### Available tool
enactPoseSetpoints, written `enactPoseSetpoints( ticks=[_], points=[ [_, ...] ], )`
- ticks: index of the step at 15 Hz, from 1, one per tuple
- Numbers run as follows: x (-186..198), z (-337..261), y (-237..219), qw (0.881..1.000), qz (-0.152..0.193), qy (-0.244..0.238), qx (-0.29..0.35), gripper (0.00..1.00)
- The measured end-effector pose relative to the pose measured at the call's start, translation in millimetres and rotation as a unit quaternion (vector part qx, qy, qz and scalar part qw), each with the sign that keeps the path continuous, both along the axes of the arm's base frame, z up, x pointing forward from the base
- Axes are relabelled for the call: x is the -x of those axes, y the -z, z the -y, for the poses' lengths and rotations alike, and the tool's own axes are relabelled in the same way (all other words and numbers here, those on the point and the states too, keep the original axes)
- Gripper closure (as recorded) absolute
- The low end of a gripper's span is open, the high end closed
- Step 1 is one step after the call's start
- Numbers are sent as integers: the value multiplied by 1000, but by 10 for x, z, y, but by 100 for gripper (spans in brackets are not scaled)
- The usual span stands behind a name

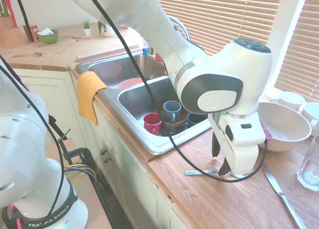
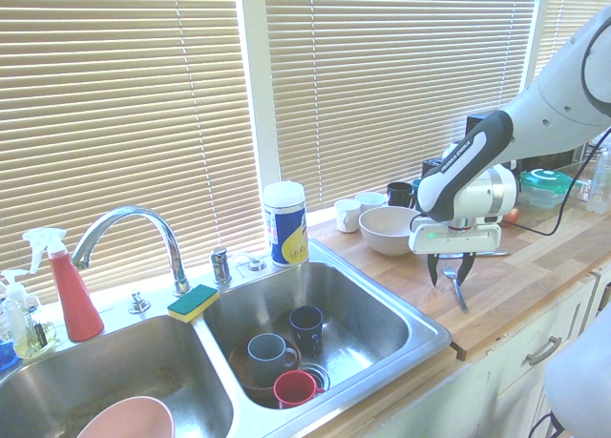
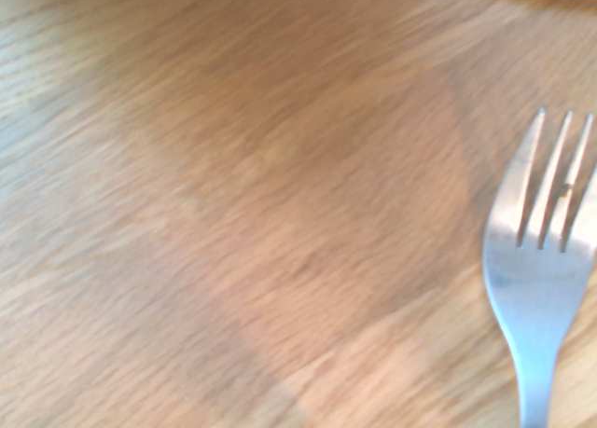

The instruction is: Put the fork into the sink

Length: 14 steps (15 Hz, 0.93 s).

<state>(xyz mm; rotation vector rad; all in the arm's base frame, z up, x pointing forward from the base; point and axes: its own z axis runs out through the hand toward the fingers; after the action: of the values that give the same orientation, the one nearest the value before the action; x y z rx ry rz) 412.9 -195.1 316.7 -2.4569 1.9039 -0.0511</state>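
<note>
Gripper low over counter, fingers apart, one each side of the fork. Fork lies flat on the wood, beside the sink. Knife near it, mugs in the right-hand basin in second exterior view.

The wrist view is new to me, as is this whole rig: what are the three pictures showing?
The machine is one white robot arm with a two-finger gripper. Two pictures look on from different angles; the third, from the wrist, shows a close patch of wood and the fork.

The fork lies on the wooden counter, between the open fingers, so it does not look held yet. Near it are a table knife and a large pale bowl.

Beside the counter is the steel double sink, with a red mug and other dishes in the nearer basin.
</note>
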Motion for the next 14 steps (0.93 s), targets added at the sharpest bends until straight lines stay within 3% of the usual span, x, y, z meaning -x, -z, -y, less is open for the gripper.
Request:
enactPoseSetpoints(
  ticks=[14],
  points=[
    [102,140,17,1000,-6,7,-9,100]
  ],
)
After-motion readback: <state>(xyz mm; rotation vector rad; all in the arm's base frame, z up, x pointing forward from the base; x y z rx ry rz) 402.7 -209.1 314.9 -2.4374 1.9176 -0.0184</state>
